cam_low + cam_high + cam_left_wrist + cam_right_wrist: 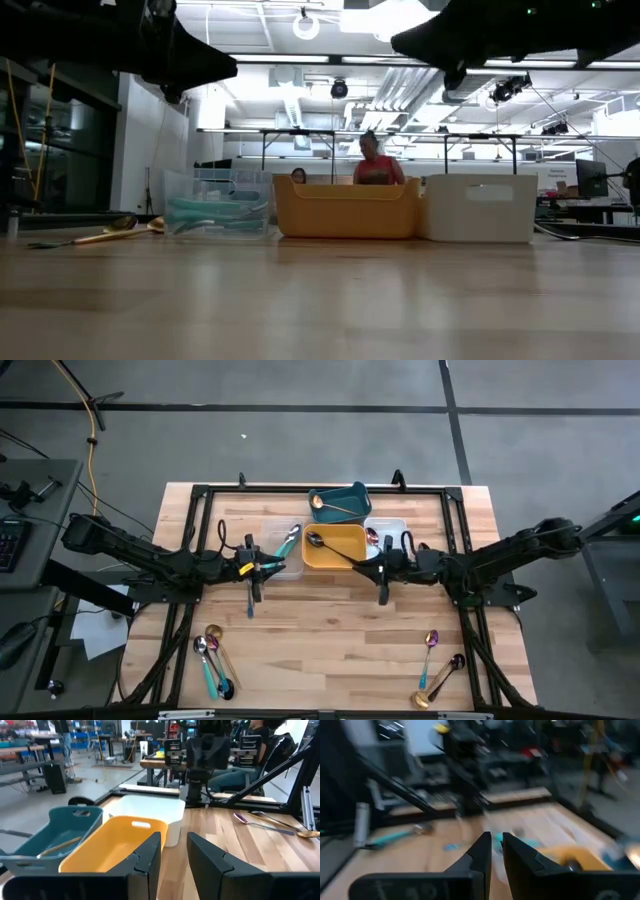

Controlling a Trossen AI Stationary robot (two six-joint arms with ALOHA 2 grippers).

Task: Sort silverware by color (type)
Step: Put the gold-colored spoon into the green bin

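Four trays stand at the table's far middle. The teal tray [345, 500] holds a gold spoon [330, 507]. A dark spoon [322, 543] lies in the yellow tray [340, 555]. The white tray [392, 526] has a pink-purple spoon [372, 537], and the clear tray [275, 550] a teal-handled spoon [289, 541]. More silverware lies near the front left [213, 660] and front right [437, 665]. My left gripper [266, 567] [174, 851] hovers level beside the clear tray, open and empty. My right gripper [376, 568] [496, 847] hovers level by the white tray with a narrow gap and nothing in it.
The trays form a cluster between the two grippers: clear [215, 215], yellow [345, 208] and white [478, 207]. A gold spoon [100, 232] lies on the table left of them in the low view. Bare wood [330, 630] stretches across the near middle. People sit in the room behind.
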